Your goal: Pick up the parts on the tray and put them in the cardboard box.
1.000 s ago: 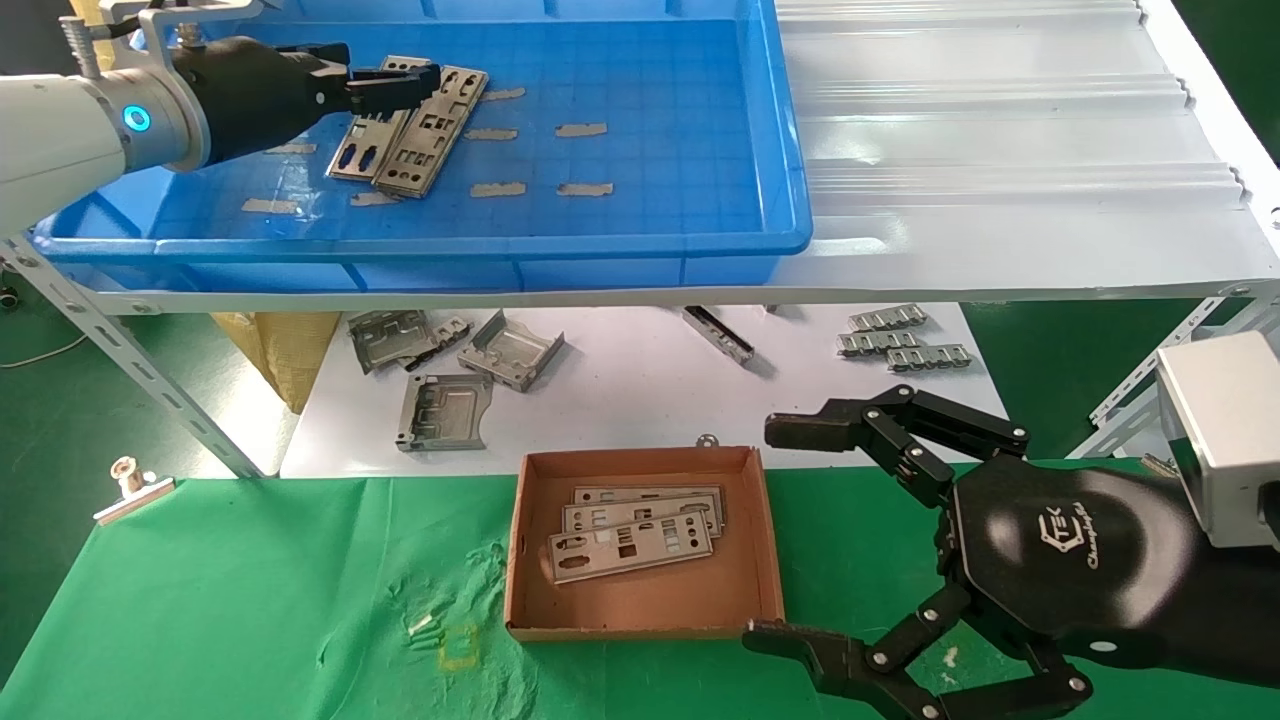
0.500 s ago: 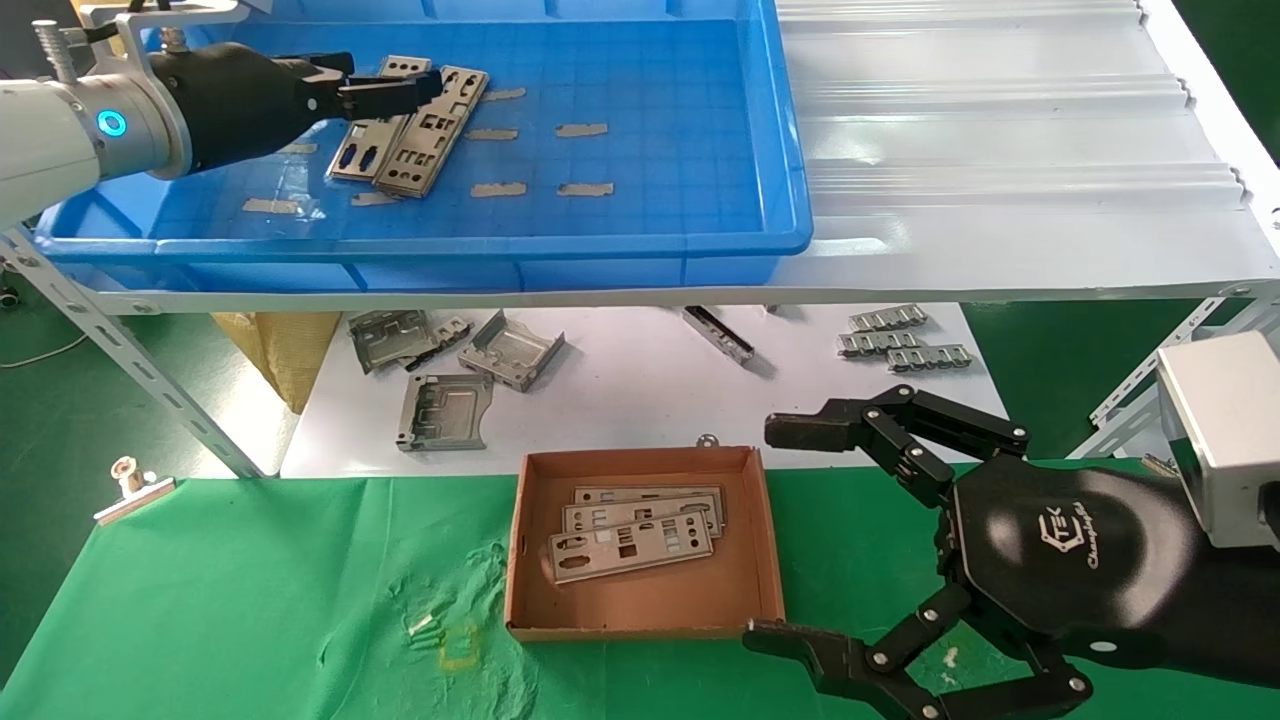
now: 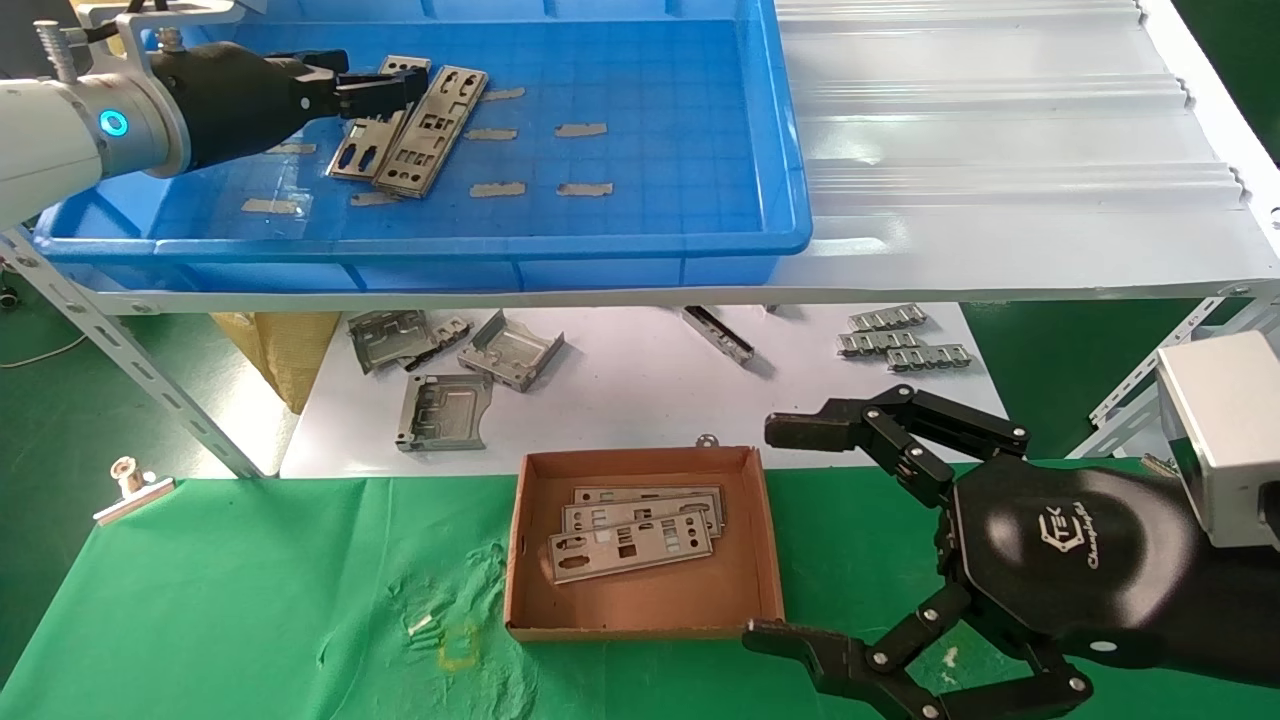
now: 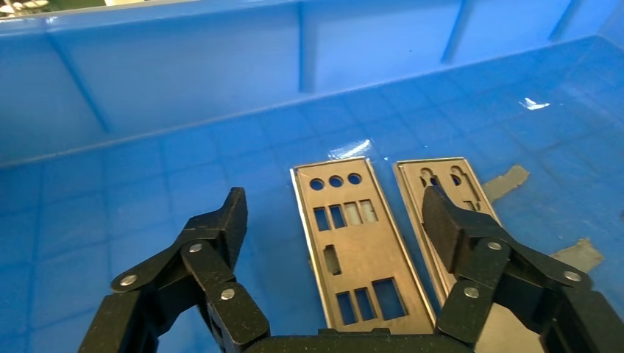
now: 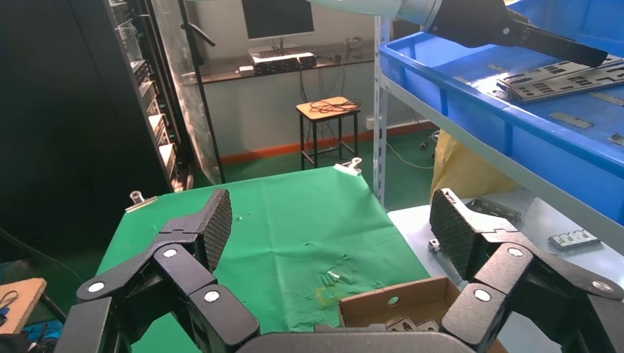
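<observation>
Two silver punched plates (image 3: 432, 130) lie side by side, slightly overlapped, on the floor of the blue tray (image 3: 660, 245). My left gripper (image 3: 385, 88) is open and hovers over their far ends. In the left wrist view one plate (image 4: 357, 246) lies between the open fingers (image 4: 229, 220) and the second plate (image 4: 450, 193) lies partly under the other finger. The cardboard box (image 3: 760, 540) on the green cloth holds three more plates (image 3: 630, 540). My right gripper (image 3: 790, 535) is open and empty just right of the box.
The tray stands on a white corrugated shelf (image 3: 1000, 150). Below it, bent grey brackets (image 3: 445, 375) and ridged strips (image 3: 900, 340) lie on a white sheet. A metal clip (image 3: 130, 485) holds the green cloth at the left.
My left gripper has drawn back a little to the left along the plates. The plates and the right arm have not moved.
</observation>
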